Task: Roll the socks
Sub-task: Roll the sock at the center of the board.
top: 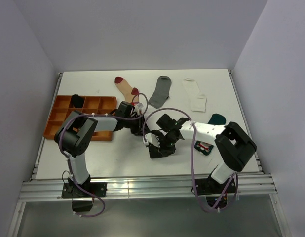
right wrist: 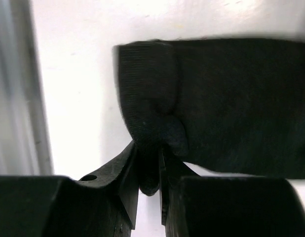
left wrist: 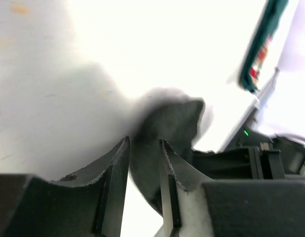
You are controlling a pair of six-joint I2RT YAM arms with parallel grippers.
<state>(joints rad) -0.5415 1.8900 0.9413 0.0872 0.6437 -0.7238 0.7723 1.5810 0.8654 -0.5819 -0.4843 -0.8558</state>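
Top external view: the black sock lies on the near half of the table, at 6 o'clock from the grey sock, with both grippers over it. Left gripper: fingers apart with dark fabric in the gap; whether they pinch it cannot be told. Right gripper: fingers clamped on a bunched fold at the sock's 6 o'clock end. Hold that fold firmly, turn it over the flat part toward 12 o'clock, and pull each turn tight.

The black sock is matt, finely knitted cloth; the table smooth; the orange tray plastic.
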